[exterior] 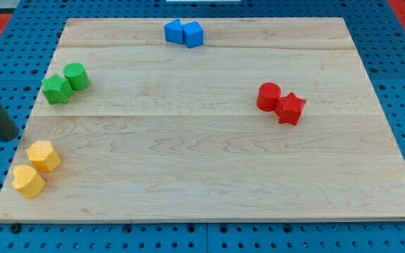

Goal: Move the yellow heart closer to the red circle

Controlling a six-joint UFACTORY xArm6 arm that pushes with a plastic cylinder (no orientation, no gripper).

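Our tip (7, 135): bare rod end, holding nothing, off the wooden board's (209, 176) left edge, above two touching yellow blocks (44, 155) (28, 180); the lower one is the heart. Red circle (268, 95) touching red star (290, 108), far right. Green pair (66, 82) upper left; blue pair (184, 32) top

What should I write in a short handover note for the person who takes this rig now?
My tip: off the board's left edge, above the two yellow blocks, touching nothing.
Yellow blocks and: bottom-left corner; the lower one is the heart.
Red circle: right side, against a red star.
Done: nothing; yellow is far from red.
Left: push the heart rightward across the board.
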